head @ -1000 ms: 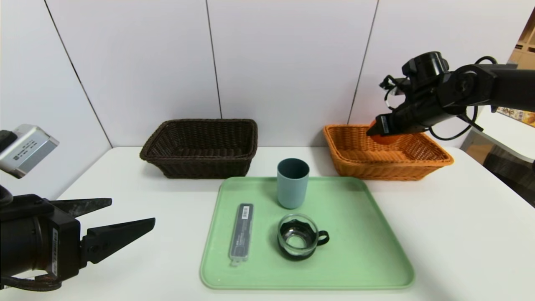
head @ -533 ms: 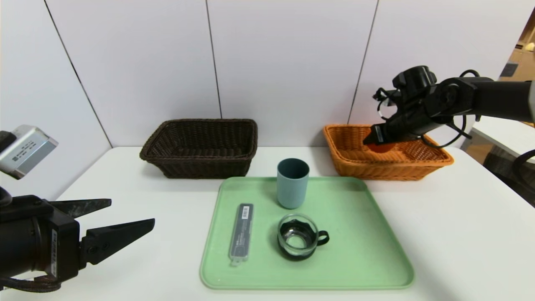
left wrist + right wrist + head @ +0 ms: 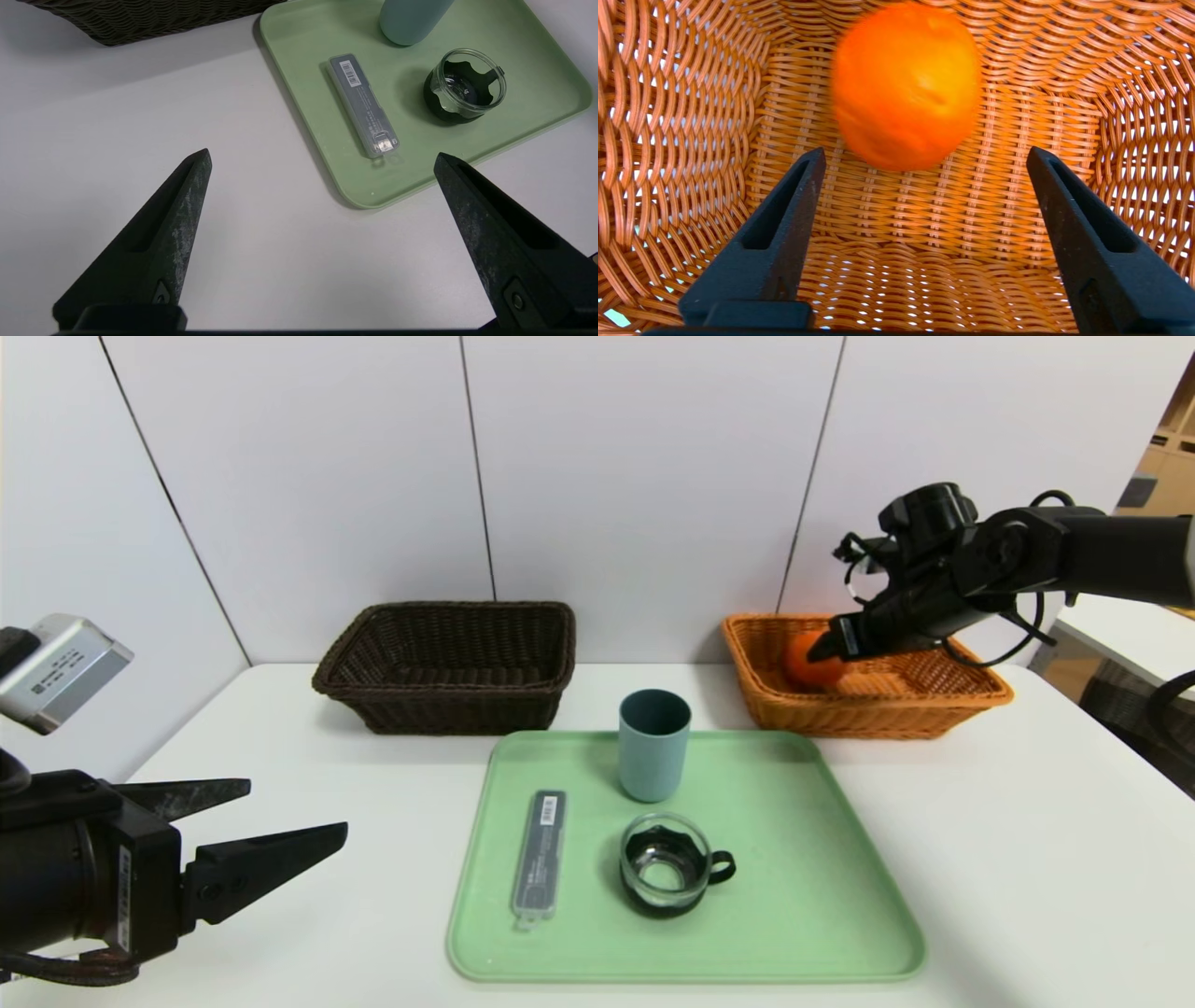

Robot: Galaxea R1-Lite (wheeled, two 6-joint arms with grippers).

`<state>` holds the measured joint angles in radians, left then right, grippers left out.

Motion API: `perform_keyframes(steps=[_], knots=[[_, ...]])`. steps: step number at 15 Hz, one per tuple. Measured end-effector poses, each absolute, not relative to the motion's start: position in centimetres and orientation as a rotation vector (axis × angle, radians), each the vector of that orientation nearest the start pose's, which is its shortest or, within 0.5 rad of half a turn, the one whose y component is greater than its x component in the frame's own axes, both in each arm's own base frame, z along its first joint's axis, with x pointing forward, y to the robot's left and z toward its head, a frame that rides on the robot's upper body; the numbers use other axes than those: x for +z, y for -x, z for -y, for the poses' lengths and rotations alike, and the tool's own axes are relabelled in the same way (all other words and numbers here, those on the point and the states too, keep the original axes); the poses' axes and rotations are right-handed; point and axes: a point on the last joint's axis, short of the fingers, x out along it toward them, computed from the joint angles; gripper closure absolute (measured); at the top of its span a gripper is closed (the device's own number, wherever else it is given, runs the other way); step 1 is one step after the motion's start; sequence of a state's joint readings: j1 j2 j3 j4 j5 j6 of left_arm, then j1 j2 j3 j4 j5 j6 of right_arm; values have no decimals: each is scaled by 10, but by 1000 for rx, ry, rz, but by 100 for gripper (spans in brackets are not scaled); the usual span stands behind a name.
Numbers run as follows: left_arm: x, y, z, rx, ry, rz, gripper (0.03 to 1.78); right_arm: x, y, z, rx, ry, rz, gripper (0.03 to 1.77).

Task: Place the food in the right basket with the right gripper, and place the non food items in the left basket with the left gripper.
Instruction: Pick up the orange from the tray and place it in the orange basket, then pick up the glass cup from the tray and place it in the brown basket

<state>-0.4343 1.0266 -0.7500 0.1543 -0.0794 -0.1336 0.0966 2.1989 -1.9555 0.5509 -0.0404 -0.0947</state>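
The round orange food (image 3: 805, 663) (image 3: 906, 86) lies loose inside the orange-tan right basket (image 3: 971, 695) (image 3: 682, 116), near its left end. My right gripper (image 3: 820, 651) (image 3: 927, 156) hangs open over the basket, just to the right of the fruit, with nothing between its fingers. My left gripper (image 3: 294, 812) (image 3: 322, 156) stands open above the bare table at the near left. On the green tray (image 3: 840, 915) (image 3: 537, 42) are the blue-grey tumbler (image 3: 653, 744) (image 3: 411, 21), the glass cup with black handle (image 3: 670, 864) (image 3: 465, 86) and the dark grey case (image 3: 540, 857) (image 3: 363, 105). The dark brown left basket (image 3: 448, 663) (image 3: 140, 18) holds nothing.
Both baskets stand against the white back wall. The tray sits in the middle of the white table (image 3: 1027, 859) in front of them. A side surface and some clutter show beyond the table's right edge.
The right gripper has lowered toward the basket and opened. The orange has dropped out of it and moved left inside the basket. The left arm has not moved.
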Motion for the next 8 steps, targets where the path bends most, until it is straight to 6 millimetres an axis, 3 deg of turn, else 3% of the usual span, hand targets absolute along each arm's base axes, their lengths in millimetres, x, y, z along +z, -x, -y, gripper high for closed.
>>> perform_keyframes(steps=[5,8], knots=[[238,-114,55,-475,51,-463,12,210,-427,-41,92,144,-781,20],[238,-114,55,-474,52,-463,12,228,-409,-40,103,141,-756,16]])
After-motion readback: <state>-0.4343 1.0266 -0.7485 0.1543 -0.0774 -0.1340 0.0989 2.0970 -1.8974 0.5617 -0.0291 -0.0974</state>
